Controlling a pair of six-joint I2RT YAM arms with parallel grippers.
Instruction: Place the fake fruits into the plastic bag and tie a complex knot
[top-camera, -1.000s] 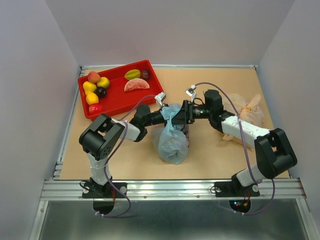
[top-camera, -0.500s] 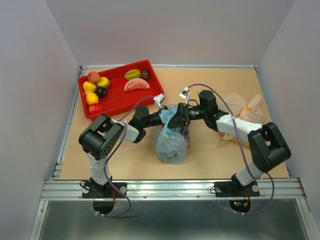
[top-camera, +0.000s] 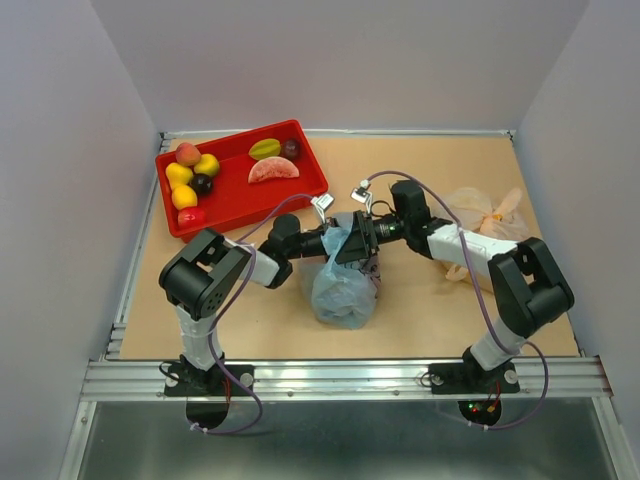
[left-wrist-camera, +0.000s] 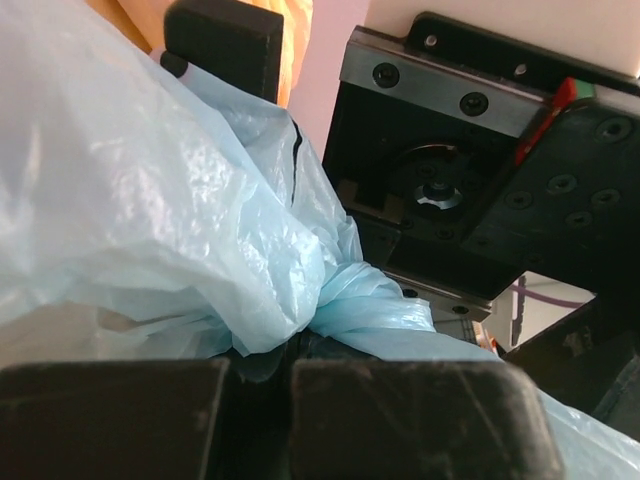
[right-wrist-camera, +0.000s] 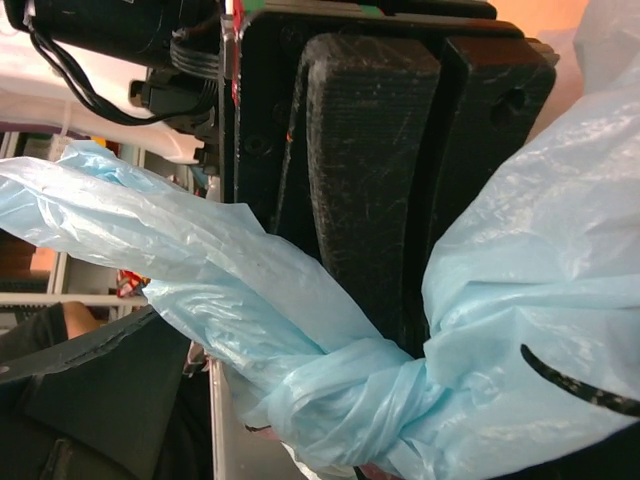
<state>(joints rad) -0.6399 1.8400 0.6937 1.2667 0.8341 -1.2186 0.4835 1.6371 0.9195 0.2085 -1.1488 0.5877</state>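
The light-blue plastic bag stands mid-table, its handle strips twisted into a knot at the top. My left gripper is shut on the bag's film just beside the knot. My right gripper faces it from the right, open, its jaws spread wide either side of the knot. One of its fingers shows beyond the bag. Fake fruits lie in the red tray: a peach, round yellow fruits, a dark plum, a starfruit and a melon slice.
A pale orange-beige bag lies at the right, behind my right arm. The tray sits in the far left corner. White walls close in the table on three sides, and a metal rail runs along the near edge.
My right gripper has shifted only slightly beside the bag's top and the left gripper, and its jaws have spread wider. The left gripper has kept its hold.
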